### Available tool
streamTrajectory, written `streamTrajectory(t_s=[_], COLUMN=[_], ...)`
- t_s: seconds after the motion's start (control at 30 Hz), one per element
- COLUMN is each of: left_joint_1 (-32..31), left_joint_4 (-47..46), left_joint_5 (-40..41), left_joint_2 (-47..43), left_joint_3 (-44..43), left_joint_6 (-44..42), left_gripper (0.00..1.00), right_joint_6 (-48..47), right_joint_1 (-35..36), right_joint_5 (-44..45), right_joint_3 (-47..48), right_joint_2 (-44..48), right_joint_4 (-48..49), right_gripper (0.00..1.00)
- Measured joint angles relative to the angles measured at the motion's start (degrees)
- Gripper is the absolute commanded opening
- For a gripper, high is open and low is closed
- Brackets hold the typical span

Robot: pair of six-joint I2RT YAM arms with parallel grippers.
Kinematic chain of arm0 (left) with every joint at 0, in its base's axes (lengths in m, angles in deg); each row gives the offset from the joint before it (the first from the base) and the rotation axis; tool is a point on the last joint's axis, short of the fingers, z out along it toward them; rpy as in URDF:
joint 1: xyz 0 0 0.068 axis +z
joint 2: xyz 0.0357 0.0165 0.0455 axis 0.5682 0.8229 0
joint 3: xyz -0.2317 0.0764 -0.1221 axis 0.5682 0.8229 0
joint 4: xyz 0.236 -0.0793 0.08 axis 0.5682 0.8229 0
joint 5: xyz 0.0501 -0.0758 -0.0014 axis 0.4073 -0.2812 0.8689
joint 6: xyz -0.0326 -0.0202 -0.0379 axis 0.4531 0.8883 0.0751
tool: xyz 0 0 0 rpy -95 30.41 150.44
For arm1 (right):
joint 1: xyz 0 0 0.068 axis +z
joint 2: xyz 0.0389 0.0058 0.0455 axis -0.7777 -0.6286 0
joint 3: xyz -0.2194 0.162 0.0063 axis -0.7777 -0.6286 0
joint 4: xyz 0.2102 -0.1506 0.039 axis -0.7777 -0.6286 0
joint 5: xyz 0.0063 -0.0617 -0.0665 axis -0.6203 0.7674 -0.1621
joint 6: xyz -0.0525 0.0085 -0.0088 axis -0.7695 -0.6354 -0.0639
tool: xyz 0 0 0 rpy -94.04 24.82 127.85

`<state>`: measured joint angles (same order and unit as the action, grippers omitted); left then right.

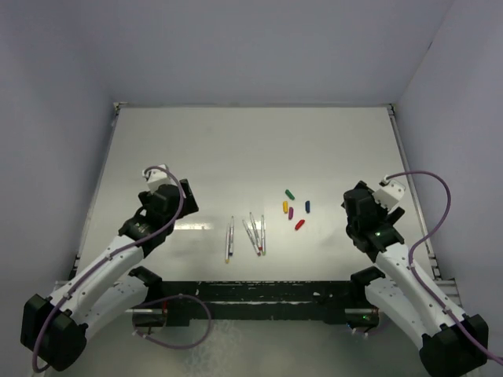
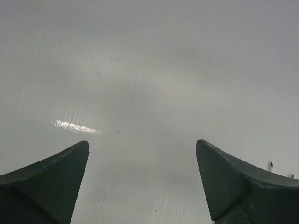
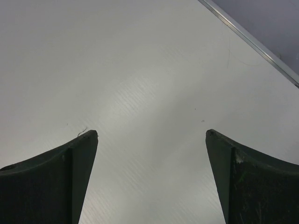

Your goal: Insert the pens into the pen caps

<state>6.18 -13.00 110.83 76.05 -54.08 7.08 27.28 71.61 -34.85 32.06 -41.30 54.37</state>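
Top external shows the pens [image 1: 252,233] lying left of the pen caps [image 1: 291,213].

Standing boxed in on three sides by plain lavender-grey panels: a far wall [image 1: 251,47], a left wall [image 1: 39,157] and a right wall [image 1: 471,118], both side panels slanting outward toward the near corners. Filling the middle with a matte off-white table [image 1: 236,149], running edged by a thin metal strip [image 1: 405,169] along the right side and by a black bar [image 1: 259,292] at the near edge. Glowing under soft, even light, throwing back one small bright glare patch [image 1: 189,227] left of centre.
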Motion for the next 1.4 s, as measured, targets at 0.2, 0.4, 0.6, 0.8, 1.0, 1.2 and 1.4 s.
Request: streamTrajectory(t_s=[0.2, 0.4, 0.6, 0.8, 1.0, 1.2, 1.4], left_joint_1=[0.0, 0.0, 0.0, -1.68, -12.46, -21.81, -21.97], left_joint_4=[-0.39, -0.42, -0.68, -3.15, -1.18, 1.86, 3.98], left_joint_5=[0.02, 0.02, -1.73, -7.72, -7.48, -6.32, -6.71], left_joint_2=[-0.46, -0.39, 0.33, 0.11, 4.59, 11.76, 13.79], left_joint_3=[0.11, 0.11, 0.09, 0.09, -3.19, -8.79, -8.85], left_joint_6=[-0.42, -0.42, -1.99, -5.64, -6.88, -5.03, -3.04], left_gripper=[0.99, 0.99, 0.99, 0.99, 0.99, 0.99, 0.99], right_joint_6=[0.0, 0.0, 0.0, -0.85, -2.97, -6.99, -8.04], right_joint_1=[0.0, 0.0, 0.0, 0.0, 0.0, 0.0, 0.0], right_joint_5=[0.02, 0.02, -0.02, -0.46, -5.07, -10.62, -10.93], right_joint_3=[0.0, 0.0, 0.0, 0.0, 0.66, 0.63, 0.28], right_joint_2=[0.07, 0.2, 0.87, 0.17, -5.14, -3.04, 3.04], right_joint_4=[0.42, 0.39, 0.61, 3.06, 3.96, 6.19, 8.22], right_gripper=[1.0, 1.0, 1.0, 1.0, 1.0, 1.0, 1.0])
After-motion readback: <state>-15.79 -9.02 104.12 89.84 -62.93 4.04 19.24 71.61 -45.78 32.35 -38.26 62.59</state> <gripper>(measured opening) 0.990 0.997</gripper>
